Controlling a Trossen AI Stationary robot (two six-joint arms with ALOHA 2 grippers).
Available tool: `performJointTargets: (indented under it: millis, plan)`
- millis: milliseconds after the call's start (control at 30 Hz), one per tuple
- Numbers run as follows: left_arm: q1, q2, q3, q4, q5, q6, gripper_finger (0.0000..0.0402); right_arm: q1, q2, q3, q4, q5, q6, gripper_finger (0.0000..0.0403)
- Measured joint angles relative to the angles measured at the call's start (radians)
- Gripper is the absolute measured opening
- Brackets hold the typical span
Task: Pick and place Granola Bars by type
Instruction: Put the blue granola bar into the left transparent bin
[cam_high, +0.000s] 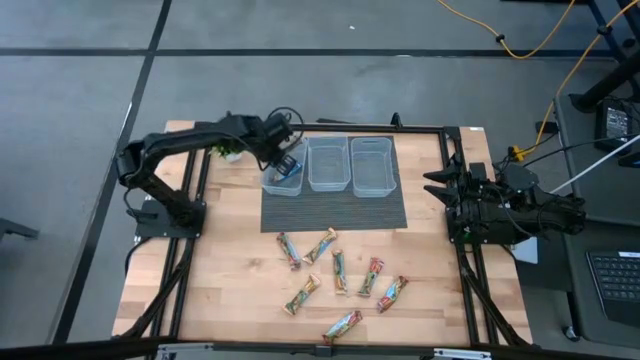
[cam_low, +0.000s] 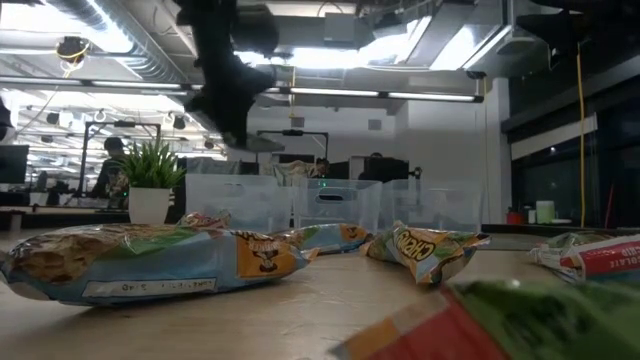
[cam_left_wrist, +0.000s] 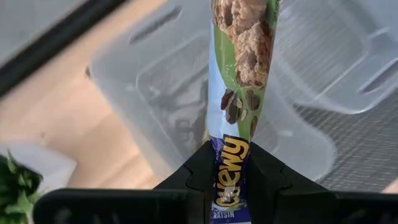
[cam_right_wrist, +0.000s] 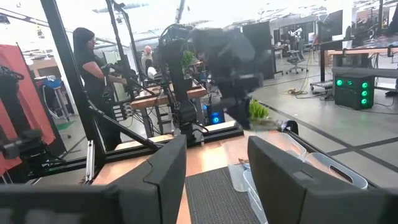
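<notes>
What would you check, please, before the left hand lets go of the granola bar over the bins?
1. Grip: left hand shut on the blue granola bar: ok.
2. Position: it hangs over the leftmost clear bin on the dark mat: ok.
3. Bin contents match this bar's type: cannot tell.
4. Other two bins clear of the arm: ok.
5. Right hand parked at the table's right edge, open, out of the way: ok.
6. Loose bars on the table still to sort: not ok.
</notes>
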Motion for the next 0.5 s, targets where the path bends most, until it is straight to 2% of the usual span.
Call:
performJointTargets:
  millis: [233,500]
  plan:
    - [0.0,0.0,-0.043,0.025,0.015,-0.014,0.0064,0.0,0.0,0.0,0.0,-0.001,-0.001,0.0174]
    - [0.0,0.0,-0.043,0.049,0.043,0.0,0.0147,0.0,0.0,0.0,0.0,-0.002,0.001,0.0174]
